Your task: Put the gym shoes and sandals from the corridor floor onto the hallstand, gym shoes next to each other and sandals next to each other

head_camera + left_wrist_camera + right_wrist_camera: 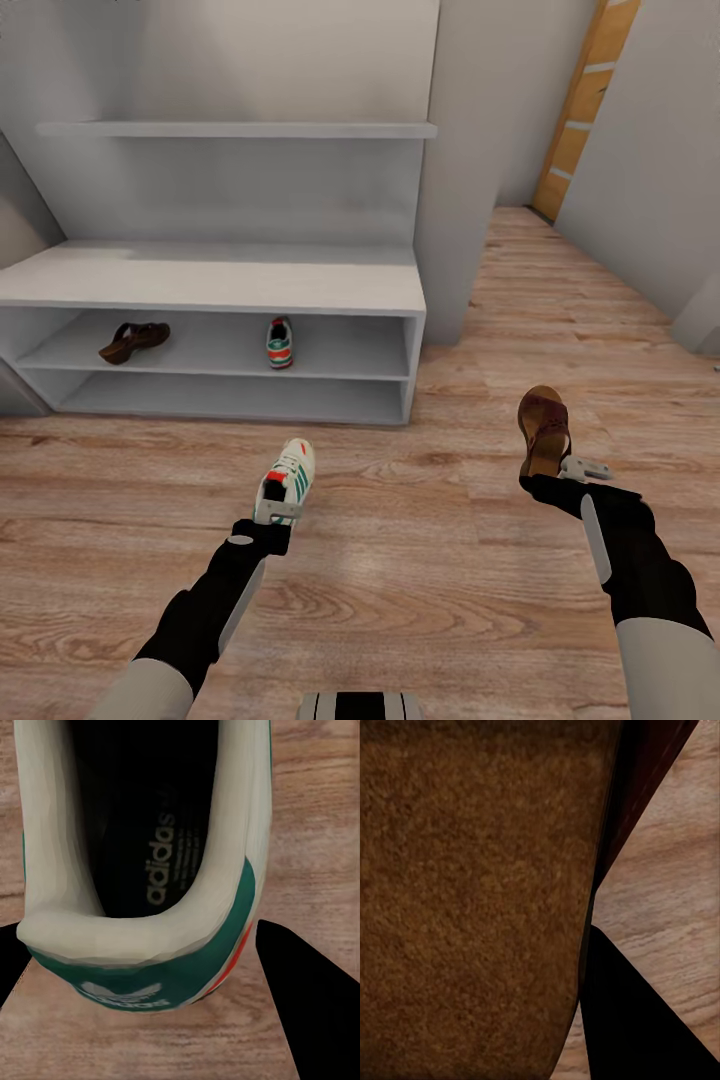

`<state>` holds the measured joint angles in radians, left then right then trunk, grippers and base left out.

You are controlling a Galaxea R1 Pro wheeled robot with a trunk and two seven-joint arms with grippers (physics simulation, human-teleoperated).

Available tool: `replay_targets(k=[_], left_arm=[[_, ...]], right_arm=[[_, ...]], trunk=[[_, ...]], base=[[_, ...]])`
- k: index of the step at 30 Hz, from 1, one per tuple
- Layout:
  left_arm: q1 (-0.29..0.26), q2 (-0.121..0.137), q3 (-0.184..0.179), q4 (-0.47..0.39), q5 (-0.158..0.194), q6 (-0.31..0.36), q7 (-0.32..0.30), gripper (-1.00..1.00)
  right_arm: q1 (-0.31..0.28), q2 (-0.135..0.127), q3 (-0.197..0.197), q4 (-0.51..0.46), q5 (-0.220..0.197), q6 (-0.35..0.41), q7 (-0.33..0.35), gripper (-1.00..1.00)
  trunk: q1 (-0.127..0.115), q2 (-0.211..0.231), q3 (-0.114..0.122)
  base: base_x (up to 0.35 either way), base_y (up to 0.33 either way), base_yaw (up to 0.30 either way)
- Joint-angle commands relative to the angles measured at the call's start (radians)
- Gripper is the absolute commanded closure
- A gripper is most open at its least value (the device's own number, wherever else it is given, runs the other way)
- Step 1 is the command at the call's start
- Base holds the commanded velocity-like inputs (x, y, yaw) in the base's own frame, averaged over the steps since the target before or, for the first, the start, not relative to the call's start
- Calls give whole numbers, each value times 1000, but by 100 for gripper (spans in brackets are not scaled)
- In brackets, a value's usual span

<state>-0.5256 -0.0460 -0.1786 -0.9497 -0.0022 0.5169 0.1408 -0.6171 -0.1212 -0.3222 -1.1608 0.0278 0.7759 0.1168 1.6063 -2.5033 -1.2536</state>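
Gripping gym shoe point(287, 480), fingertips hidden.

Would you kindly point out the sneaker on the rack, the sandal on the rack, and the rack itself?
sneaker on the rack point(280, 343), head view, heel.
sandal on the rack point(133, 342), head view, strap.
rack point(220, 278), head view, bare top board.
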Motion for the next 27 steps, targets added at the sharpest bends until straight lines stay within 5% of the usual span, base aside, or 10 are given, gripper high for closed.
replay_targets(k=[1,10,14,27], left_arm=[[-6,0,-1,0,2,1,1,100],[-153,-6,-2,2,6,13,0,100],[-219,-31,-2,3,9,17,0,100],[-292,-75,0,11,10,52,1,100]], right_arm=[[0,0,0,0,-3,0,-3,100],[-1,-1,0,0,-3,0,-3,100],[0,-1,0,0,-3,0,-3,100],[0,0,0,0,-3,0,-3,100]], trunk=[[0,0,2],[0,0,16],[0,0,22],[0,0,37]], base=[[0,0,0],[0,0,0],[0,0,0],[0,0,0]])
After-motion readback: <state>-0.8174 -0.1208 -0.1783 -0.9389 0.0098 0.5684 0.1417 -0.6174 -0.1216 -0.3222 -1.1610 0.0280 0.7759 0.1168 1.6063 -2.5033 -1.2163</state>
